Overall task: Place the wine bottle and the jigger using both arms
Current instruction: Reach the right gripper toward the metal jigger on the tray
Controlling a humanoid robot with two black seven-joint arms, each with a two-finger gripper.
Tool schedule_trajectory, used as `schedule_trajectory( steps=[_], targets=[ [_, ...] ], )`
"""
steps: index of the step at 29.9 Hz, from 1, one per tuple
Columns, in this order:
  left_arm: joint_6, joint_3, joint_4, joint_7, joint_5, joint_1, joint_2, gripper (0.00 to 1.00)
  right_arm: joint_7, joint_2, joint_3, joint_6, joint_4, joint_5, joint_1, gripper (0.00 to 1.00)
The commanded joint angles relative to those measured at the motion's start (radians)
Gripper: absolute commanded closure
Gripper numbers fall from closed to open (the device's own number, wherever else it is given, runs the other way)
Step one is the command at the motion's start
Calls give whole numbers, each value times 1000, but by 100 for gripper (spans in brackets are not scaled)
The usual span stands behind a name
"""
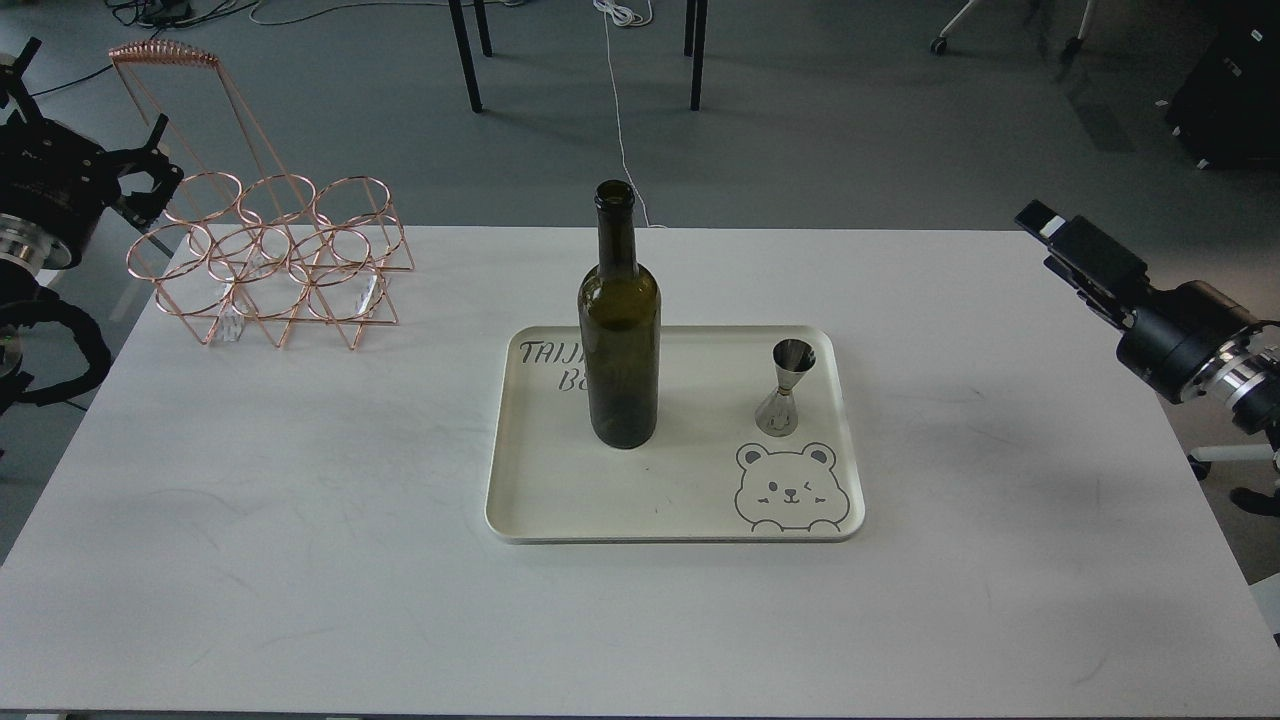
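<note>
Green glass is standing tall on the tray [560, 520] — the wine bottle [619, 330] is sitting upright on its left part, in the middle of the white desk [300, 520]. The shiny jigger [786, 388] is standing on the same tray, to the right of the bottle and apart from it, just above a bear drawing [786, 487]. A copper wire rack [270, 260] is sitting at the far left. The left pincer [150, 165] is hanging beside the rack — its fingers are spreading apart, holding nothing. The right pincer [1040, 222] is hanging off the right edge, holding nothing; I cannot tell whether it is open.
</note>
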Motion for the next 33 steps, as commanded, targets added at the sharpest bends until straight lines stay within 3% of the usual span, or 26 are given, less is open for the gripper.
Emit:
schedule_trajectory(
  steps=[1, 5, 16, 24, 33],
  targets=[
    [-1, 0, 0, -6, 0, 3, -2, 1, 0, 42, -81, -79, -6, -163, -1, 1],
    [-3, 0, 0, -12, 3, 3, -11, 2, 0, 86, -128, -97, -29, -192, -1, 1],
    [-27, 0, 8, -13, 3, 11, -15, 1, 0, 373, -225, -182, -342, -442, 37, 4],
    [-30, 0, 11, -50, 5, 41, -8, 1, 0, 484, -361, -195, -446, -467, 128, 20],
    [-30, -1, 11, -55, 5, 46, -2, 1, 0, 543, -438, -195, -509, -467, 180, 35]
  ],
)
